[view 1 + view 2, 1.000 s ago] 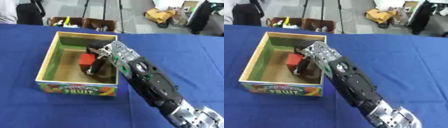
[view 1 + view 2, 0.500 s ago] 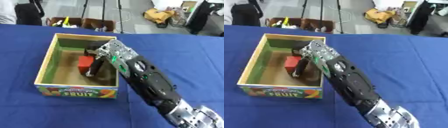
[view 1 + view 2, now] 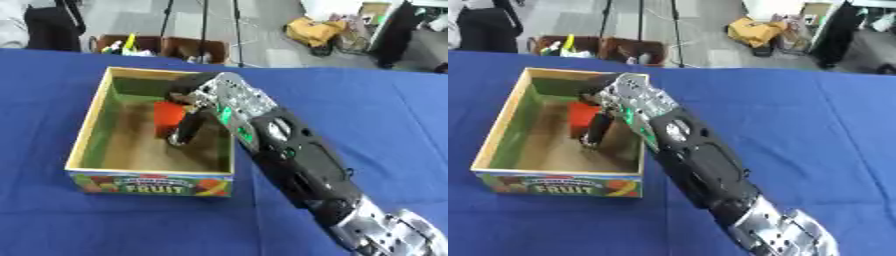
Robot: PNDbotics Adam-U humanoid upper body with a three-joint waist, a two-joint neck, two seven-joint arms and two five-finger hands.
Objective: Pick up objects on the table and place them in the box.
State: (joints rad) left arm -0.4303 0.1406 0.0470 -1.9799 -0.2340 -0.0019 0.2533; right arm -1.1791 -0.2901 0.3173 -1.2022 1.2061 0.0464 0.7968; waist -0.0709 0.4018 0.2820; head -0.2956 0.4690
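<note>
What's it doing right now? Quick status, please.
Right hand inside box, fingers around red object. Left hand out of view. Nothing in the way.

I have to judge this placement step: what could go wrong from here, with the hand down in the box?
1. The right hand reaches over the box's right wall; pulling back low could catch that wall and drag or tip the box.
2. Its fingers hang right beside the red object; whether they have let go cannot be seen, so lifting might carry the object back out.
</note>
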